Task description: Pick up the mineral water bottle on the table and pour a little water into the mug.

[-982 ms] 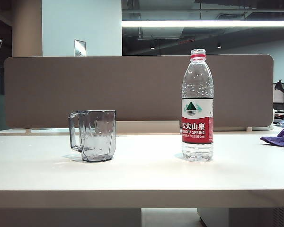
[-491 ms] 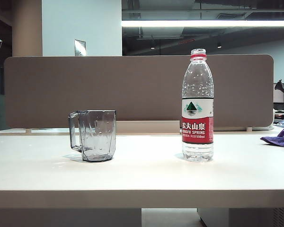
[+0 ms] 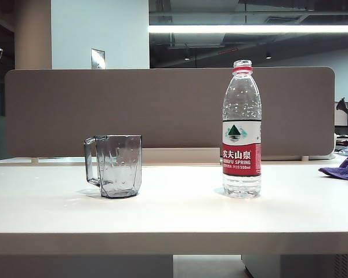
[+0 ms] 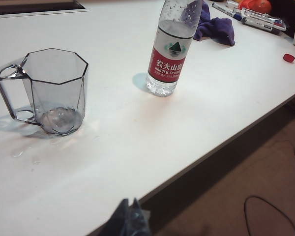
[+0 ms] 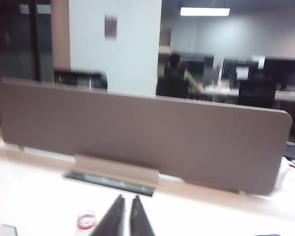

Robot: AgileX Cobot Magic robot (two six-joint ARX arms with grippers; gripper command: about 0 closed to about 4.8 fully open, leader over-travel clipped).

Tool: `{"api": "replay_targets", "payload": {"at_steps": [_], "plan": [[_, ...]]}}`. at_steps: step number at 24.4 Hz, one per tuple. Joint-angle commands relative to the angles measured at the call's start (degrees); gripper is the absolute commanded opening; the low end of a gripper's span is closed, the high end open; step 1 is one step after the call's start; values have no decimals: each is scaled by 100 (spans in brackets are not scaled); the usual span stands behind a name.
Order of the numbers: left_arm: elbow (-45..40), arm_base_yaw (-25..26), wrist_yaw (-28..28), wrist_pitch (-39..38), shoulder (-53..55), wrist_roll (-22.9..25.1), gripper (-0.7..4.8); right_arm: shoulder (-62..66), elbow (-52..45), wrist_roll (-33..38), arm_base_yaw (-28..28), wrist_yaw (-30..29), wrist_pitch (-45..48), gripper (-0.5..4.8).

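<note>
L gripper (image 4: 129, 216) & R gripper (image 5: 126, 216) shut, bottle (image 3: 242, 130) untouched

Dark tapered fingertips on right pincer (image 5: 127, 216); left pincer (image 4: 129, 219) likewise.

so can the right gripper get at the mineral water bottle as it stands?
Probably yes. The mineral water bottle stands upright and alone on the table, well apart from the mug. The right gripper is shut and must open first.
</note>
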Motion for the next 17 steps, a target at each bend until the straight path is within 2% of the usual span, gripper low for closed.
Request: {"api": "replay_targets", "payload": {"at_steps": [1,5,10,13,17], "plan": [[37,-4,24,68,-7,2,-4,881,686,-190,4,-90,-765,41],[37,-4,26,66,-7,0,-3,1661,754,-306,22,-175,-802,41],[37,-4,26,66,-4,0,-4,2170,-13,-479,229,-146,-413,46],[37,-4,26,68,-7,2,-3,2094,-1259,-444,444,-149,861,56],[37,-4,26,68,-7,2,-3,2035,-2197,4,693,-149,1974,63]]}}
